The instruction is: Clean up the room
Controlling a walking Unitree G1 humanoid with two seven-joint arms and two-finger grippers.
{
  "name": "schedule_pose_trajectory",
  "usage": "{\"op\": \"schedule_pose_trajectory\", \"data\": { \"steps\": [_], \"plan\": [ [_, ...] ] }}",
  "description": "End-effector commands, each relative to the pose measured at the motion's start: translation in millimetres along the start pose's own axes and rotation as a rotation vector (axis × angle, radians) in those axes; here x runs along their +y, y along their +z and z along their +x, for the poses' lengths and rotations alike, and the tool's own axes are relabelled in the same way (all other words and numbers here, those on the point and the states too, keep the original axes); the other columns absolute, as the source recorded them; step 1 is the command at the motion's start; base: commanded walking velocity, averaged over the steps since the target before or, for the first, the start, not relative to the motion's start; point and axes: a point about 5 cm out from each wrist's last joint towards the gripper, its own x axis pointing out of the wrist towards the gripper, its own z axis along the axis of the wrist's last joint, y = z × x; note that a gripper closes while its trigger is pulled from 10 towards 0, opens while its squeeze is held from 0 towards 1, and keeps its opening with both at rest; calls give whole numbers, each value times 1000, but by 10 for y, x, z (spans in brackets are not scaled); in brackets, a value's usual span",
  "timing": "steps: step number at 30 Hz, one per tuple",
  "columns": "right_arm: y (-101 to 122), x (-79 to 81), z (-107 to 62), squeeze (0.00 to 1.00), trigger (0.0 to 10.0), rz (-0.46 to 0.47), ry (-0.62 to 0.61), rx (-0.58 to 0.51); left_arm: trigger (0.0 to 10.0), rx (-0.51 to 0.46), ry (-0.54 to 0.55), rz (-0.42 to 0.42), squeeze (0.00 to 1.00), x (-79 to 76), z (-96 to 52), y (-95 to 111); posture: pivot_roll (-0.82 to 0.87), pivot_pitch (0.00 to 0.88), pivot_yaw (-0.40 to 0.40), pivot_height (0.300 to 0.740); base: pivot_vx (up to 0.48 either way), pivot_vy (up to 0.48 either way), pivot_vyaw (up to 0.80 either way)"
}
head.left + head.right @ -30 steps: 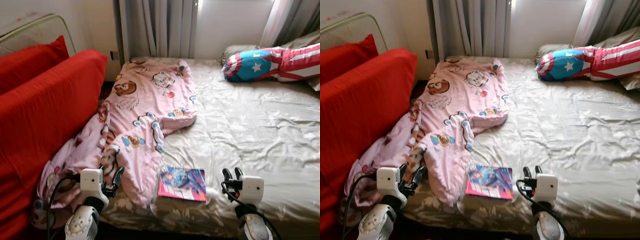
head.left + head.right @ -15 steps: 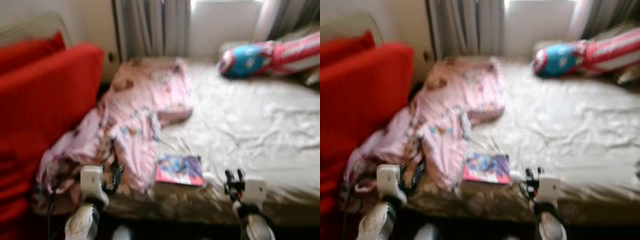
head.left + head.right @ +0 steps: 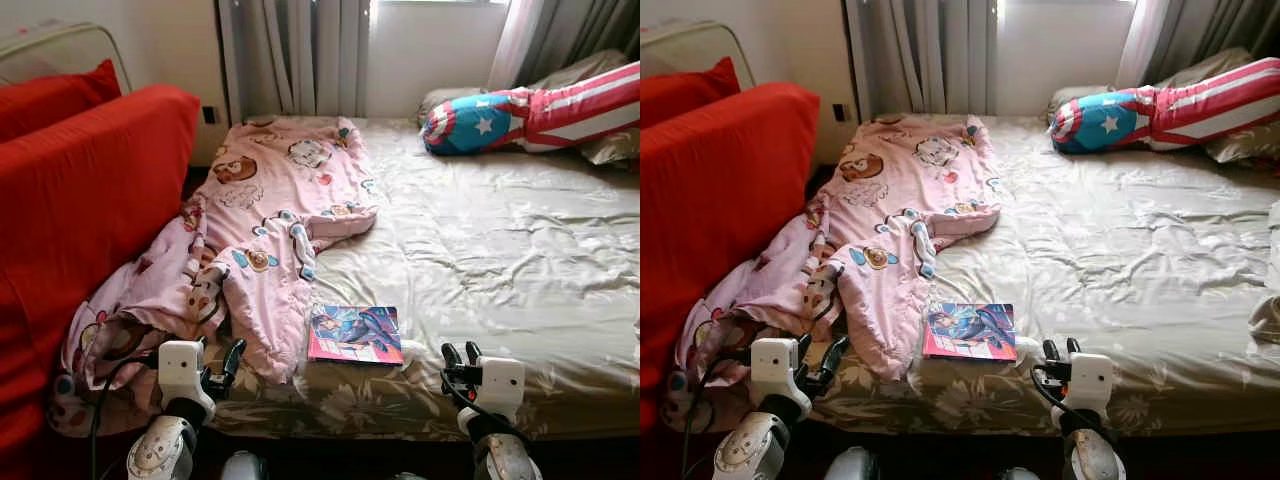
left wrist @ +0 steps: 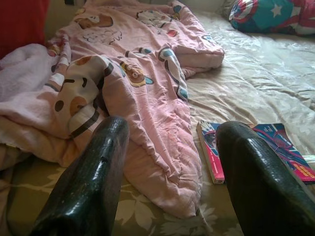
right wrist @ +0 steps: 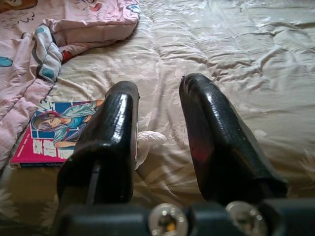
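Near the foot edge of the bed, a colourful book lying flat, its left side just beside the trailing end of a rumpled pink cartoon-print blanket that runs up the bed's left side and spills toward the red sofa; a small white crumpled thing just to the book's right. Low at the bed's foot, left gripper with fingers spread, empty, before the blanket's end; right gripper likewise parted and empty, pointing at the sheet right of the book. Far off by the curtains, a blue, red and white star-print pillow.
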Motion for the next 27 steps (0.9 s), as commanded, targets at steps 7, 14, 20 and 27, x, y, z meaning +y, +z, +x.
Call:
{"op": "schedule_pose_trajectory", "data": {
  "steps": [7,14,20,27],
  "plan": [
    [53,-10,33,0,10000,7,-2,-18,10000,-2,-11,4,0,-1,31,57,-41,34,-9,641,242,0,0],
    [52,23,48,0,10000,0,15,-13,10000,-4,-7,4,0,7,40,76,-35,44,-9,641,245,0,0],
    [55,26,56,0,10000,-2,17,-12,10000,-3,-8,4,0,-2,42,78,-33,50,-9,641,290,0,0],
    [32,46,46,0,10000,-11,39,0,10000,-6,-5,7,0,17,48,93,-28,59,-9,641,332,0,0]
  ]
}}
